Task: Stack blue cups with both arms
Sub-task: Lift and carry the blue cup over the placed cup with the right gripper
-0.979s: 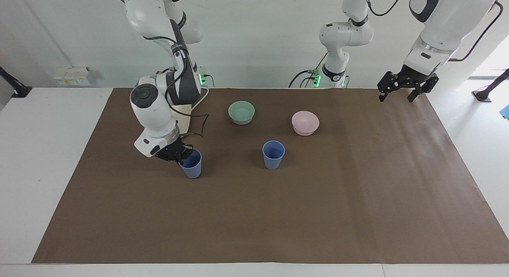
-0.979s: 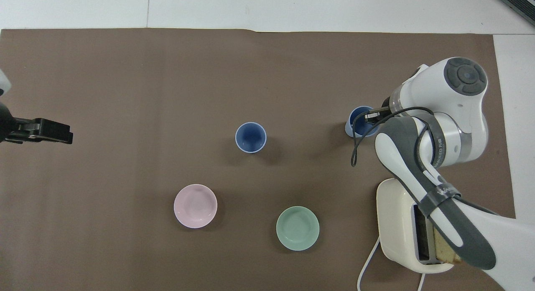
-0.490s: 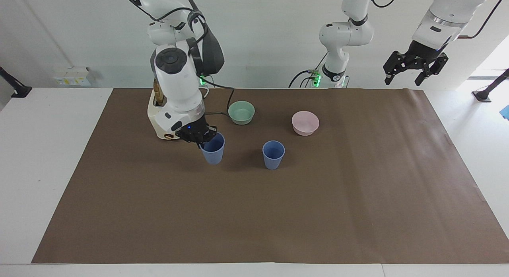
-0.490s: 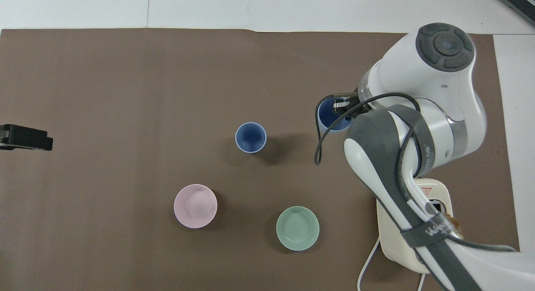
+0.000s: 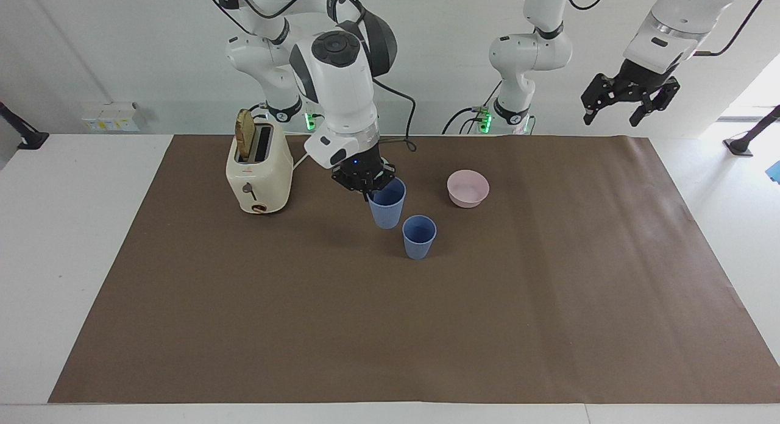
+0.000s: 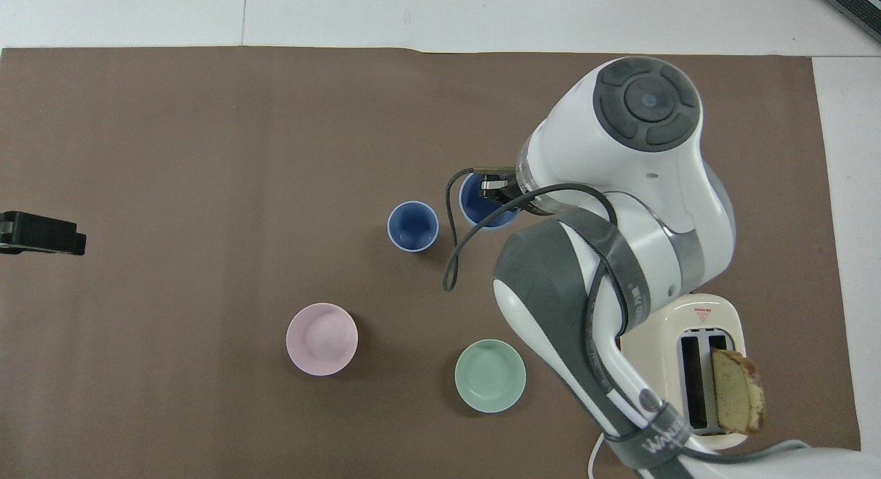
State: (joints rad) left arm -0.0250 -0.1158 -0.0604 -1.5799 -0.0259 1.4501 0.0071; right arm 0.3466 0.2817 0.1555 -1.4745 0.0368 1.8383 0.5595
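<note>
Currently I have the right claw [image 5: 370, 186] pinching the rim of one blue cup [image 5: 387, 209], one finger inside the mouth and one outside, so the cup hangs upright and can drop mouth-up into its partner. That carried cup is in the air, just beside and slightly above the second blue cup [image 5: 419, 236], which stands upright on the brown mat [image 5: 426, 326] near the middle of the tabletop [image 5: 73, 241]. In the overhead view the two rims sit side by side, carried cup [image 6: 485, 202] toward the right arm's end of the standing cup [image 6: 412, 226]; they are not yet aligned. My judgement: the remaining move is a short sideways shift, then a straight descent (a rim grip leaves the tapered base free to enter the lower cup).

The right arm [image 5: 338, 70] reaches out from its base with the wrist pointing down and the last link tilted a little toward the cups; its cable [image 6: 451, 259] loops loose over the mat.

The left claw [image 5: 627, 98] waits with fingers spread, holding nothing, raised over the mat's edge at the left arm's end.

Other items stay clear of the path: a pink bowl [image 5: 468, 188] and a green bowl [image 6: 490, 375] nearer the robots, and a cream toaster [image 5: 259, 168] with a bread slice [image 5: 245, 131] in one slot.
</note>
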